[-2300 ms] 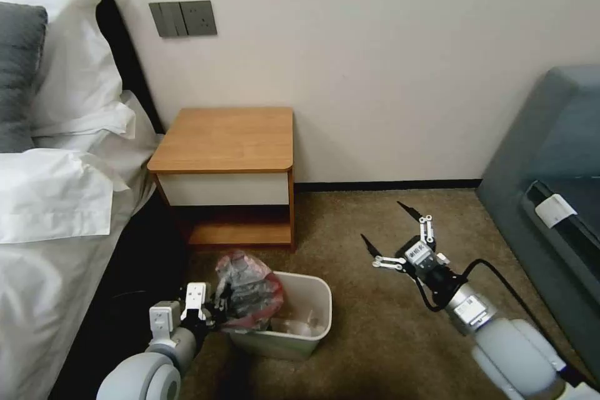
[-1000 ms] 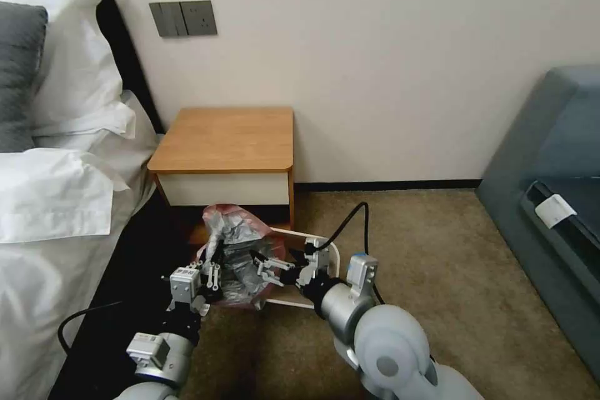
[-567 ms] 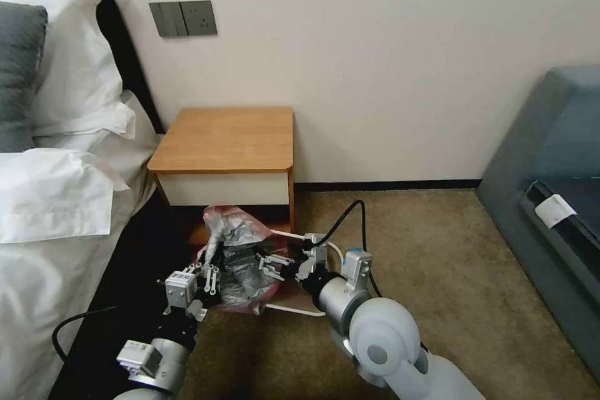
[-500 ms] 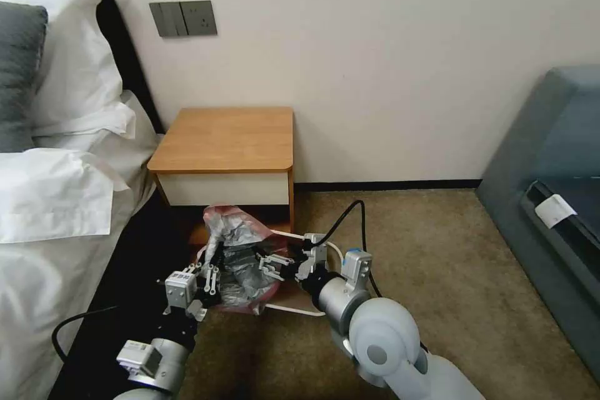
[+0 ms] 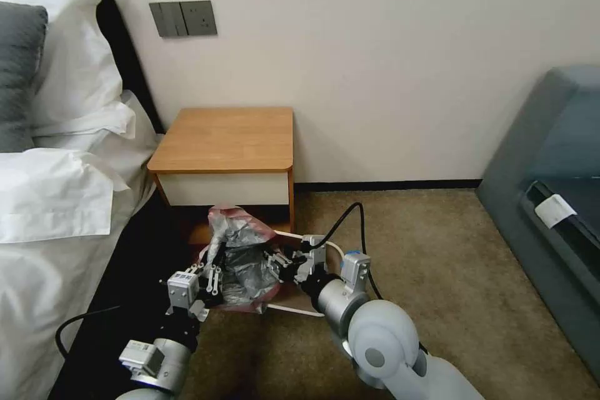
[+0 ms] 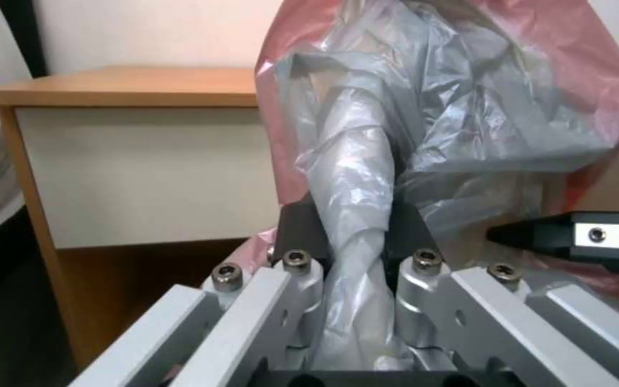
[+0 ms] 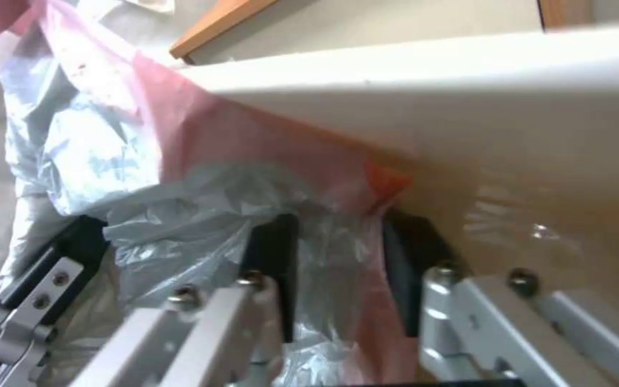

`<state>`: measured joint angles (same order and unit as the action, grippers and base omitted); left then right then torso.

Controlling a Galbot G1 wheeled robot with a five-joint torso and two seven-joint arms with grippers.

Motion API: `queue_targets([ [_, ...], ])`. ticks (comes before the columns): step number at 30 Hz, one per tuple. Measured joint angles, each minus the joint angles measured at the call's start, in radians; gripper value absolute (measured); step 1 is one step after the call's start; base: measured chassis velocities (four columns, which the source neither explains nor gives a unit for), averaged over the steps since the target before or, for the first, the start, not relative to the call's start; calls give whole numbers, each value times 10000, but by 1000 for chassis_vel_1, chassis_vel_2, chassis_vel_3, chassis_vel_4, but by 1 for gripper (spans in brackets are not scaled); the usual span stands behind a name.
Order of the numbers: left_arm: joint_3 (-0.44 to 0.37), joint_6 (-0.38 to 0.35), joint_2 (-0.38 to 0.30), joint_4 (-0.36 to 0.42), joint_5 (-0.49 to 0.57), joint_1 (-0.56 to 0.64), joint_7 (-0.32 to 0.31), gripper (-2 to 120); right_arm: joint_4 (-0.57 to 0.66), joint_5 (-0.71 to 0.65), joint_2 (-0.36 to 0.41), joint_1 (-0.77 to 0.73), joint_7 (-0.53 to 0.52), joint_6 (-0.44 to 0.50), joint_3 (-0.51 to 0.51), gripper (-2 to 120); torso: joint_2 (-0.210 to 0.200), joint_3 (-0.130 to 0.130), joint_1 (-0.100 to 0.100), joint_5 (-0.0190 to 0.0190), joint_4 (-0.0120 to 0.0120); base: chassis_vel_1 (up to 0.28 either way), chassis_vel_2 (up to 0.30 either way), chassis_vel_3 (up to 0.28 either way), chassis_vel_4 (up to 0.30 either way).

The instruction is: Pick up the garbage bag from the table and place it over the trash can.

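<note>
The garbage bag, crinkled grey with a pinkish-red rim, hangs bunched over the near-left side of the beige trash can lifted off the carpet. My left gripper is shut on a twisted strand of the garbage bag, as the left wrist view shows around the left gripper. From the other side my right gripper reaches in; in its wrist view the right gripper has its pads closing around grey and pink plastic just inside the trash can's rim. The table stands behind, its top bare.
A bed with white pillows is close on the left, a grey sofa on the right. The wall and a switch panel rise behind the table. Open carpet lies right of the bin. A black cable loops over the right wrist.
The right arm swung in from the open carpet to the bag, and its fingers have now narrowed onto the plastic. The left gripper lifted the bag and drew it slightly back.
</note>
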<state>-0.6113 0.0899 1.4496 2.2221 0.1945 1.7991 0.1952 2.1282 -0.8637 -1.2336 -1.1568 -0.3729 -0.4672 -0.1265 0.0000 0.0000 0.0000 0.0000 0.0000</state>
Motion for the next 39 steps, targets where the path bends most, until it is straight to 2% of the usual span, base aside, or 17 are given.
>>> queue_targets([
  [3,-5,-9,0,-29,13,-13,-19,9,-46,110,-15,18,47,26,-32,9,0,0,0,0,0,0,0,0,0],
  [6,-1,-12,7,-47,16,-15,-28,9,-60,177,-33,24,75,36,-64,0,0,0,0,0,0,0,0,0,0],
  [15,-56,-83,4,-139,16,-43,-212,9,40,550,0,-36,234,156,-130,0,0,0,0,0,0,0,0,0,0],
  [22,-136,-328,38,-331,35,-131,-526,9,588,862,217,-305,457,254,-68,0,0,0,0,0,0,0,0,0,0],
  [30,-120,-410,62,-434,42,-135,-555,9,863,1025,402,-438,591,391,391,0,0,0,1,0,0,0,0,0,0],
  [39,-205,-361,28,-435,138,-92,-534,9,841,1115,829,-523,728,526,1355,0,0,0,0,1,0,0,0,0,0],
])
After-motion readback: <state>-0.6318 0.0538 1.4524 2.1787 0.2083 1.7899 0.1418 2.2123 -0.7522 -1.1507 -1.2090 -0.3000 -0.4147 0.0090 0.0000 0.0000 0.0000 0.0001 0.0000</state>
